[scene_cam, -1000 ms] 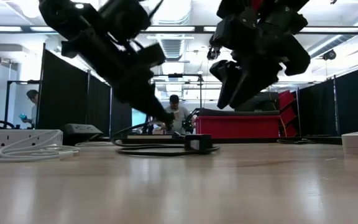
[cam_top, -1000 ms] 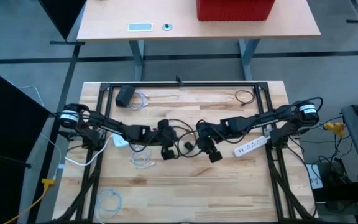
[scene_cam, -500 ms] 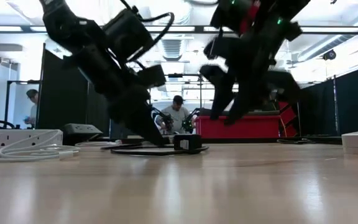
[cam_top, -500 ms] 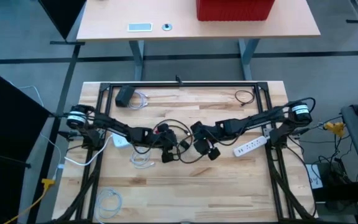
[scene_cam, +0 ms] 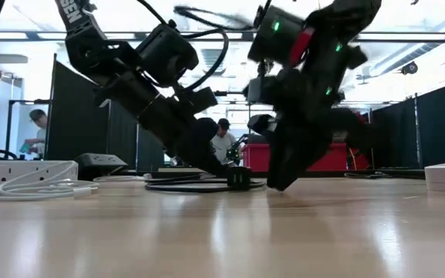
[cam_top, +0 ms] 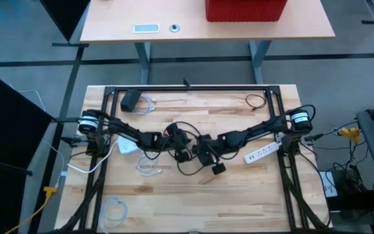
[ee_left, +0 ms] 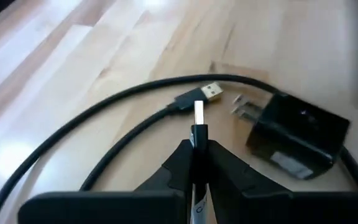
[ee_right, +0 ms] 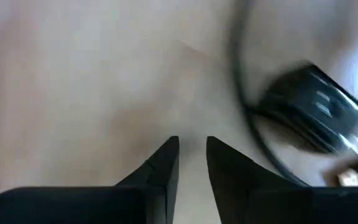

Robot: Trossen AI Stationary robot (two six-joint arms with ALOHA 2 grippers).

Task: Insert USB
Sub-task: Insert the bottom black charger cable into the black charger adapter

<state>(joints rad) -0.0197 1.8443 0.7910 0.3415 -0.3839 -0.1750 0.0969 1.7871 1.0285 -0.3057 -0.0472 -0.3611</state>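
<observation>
We see both arms reaching in to the middle of the wooden table (cam_top: pixel 239 195), their grippers close together over a tangle of black cable (ee_left: pixel 73 134).

The left gripper (ee_left: pixel 197 149) is pressed together on a USB plug (ee_left: pixel 198 115): its two dark fingers (ee_left: pixel 173 165) pinch the black body of the plug, and the silver metal end sticks out beyond the fingertips. Just ahead of that silver end lies a second USB plug (ee_left: pixel 207 93) on the tabletop, gold-toned at the tip and joined to the black cable, which curves away in a wide arc. The two plugs are very near — whether they touch we cannot tell. Just beside them lies a black power adapter (ee_left: pixel 297 134) on its side, its two metal prongs pointing toward the plugs.

The right gripper (ee_right: pixel 191 158) is low over the wood with its fingers a little apart, a narrow gap between them and nothing in it. The adapter (ee_right: pixel 312 115) lies off to one side of it, beyond the fingertips; this view is blurred, so we take it — not with certainty — for the same adapter.

In the high view a white power strip (cam_top: pixel 261 154) lies near the right arm, and a coiled white cable (cam_top: pixel 148 167) lies near the left arm.
</observation>
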